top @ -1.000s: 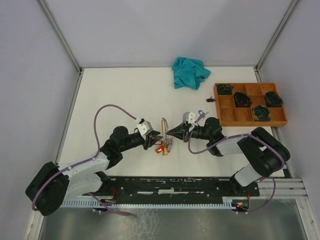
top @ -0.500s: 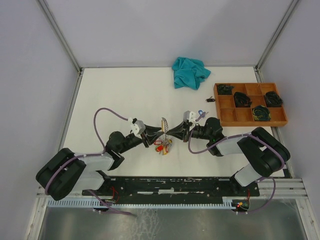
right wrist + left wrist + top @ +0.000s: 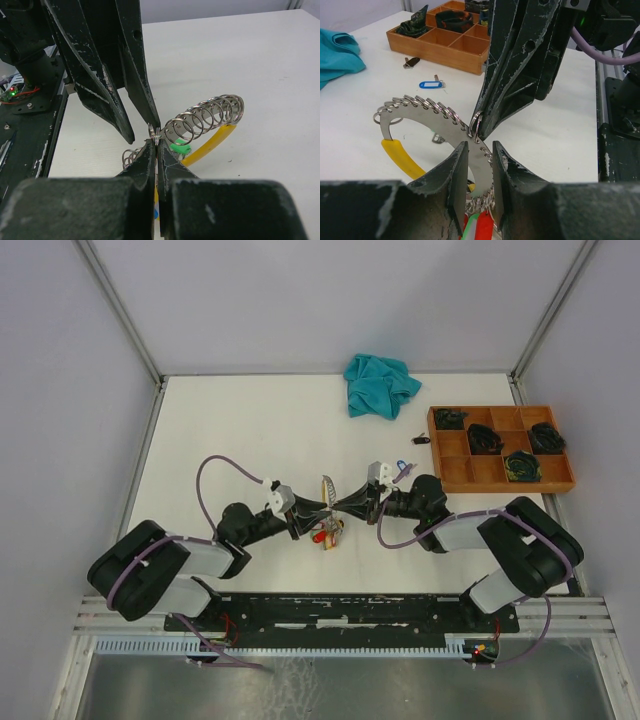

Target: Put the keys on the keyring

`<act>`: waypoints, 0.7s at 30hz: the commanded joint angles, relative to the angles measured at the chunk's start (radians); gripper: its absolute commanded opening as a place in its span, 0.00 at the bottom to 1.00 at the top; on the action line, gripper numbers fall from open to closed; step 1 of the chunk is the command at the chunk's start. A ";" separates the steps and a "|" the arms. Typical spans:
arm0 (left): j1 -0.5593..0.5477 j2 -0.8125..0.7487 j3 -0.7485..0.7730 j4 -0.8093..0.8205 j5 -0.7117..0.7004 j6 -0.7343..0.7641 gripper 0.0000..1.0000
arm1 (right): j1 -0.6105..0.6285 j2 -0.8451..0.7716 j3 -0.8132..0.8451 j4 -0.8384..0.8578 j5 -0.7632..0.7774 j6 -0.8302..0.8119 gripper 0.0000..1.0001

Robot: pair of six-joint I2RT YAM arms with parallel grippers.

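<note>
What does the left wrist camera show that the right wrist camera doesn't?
Only the left wrist view: the wooden tray, a blue-tagged key lying loose, and the teal cloth. Only the right wrist view: the left arm's mount with its small red and green lights. Both: the keyring with its row of loops and a yellow tag, the right gripper shut on one split loop, and the left gripper, its jaws either side of the keyring's band.
</note>
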 commanded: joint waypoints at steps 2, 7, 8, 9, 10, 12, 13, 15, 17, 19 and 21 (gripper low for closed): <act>0.009 0.011 0.019 0.075 0.037 -0.025 0.31 | -0.003 -0.045 0.008 0.074 -0.041 0.025 0.01; 0.011 0.019 0.036 0.074 0.053 -0.029 0.29 | -0.004 -0.046 0.013 0.076 -0.056 0.034 0.01; 0.013 0.019 0.040 0.075 0.057 -0.030 0.29 | -0.004 -0.046 0.012 0.076 -0.060 0.035 0.01; 0.012 0.019 0.044 0.073 0.059 -0.030 0.29 | -0.004 -0.045 0.014 0.076 -0.063 0.037 0.01; 0.014 0.020 0.047 0.073 0.063 -0.032 0.28 | -0.004 -0.044 0.014 0.076 -0.064 0.037 0.01; 0.014 0.022 0.054 0.070 0.073 -0.036 0.27 | -0.004 -0.044 0.013 0.076 -0.066 0.039 0.01; 0.016 0.021 0.057 0.070 0.079 -0.039 0.26 | -0.004 -0.046 0.014 0.078 -0.066 0.040 0.01; 0.016 0.022 0.059 0.068 0.089 -0.041 0.23 | -0.004 -0.047 0.015 0.078 -0.071 0.042 0.01; 0.016 0.022 0.064 0.058 0.102 -0.041 0.19 | -0.004 -0.048 0.015 0.077 -0.072 0.044 0.01; 0.016 0.021 0.070 0.043 0.113 -0.039 0.14 | -0.004 -0.048 0.015 0.079 -0.071 0.044 0.01; 0.016 0.016 0.076 0.023 0.116 -0.035 0.06 | -0.004 -0.048 0.014 0.078 -0.070 0.045 0.01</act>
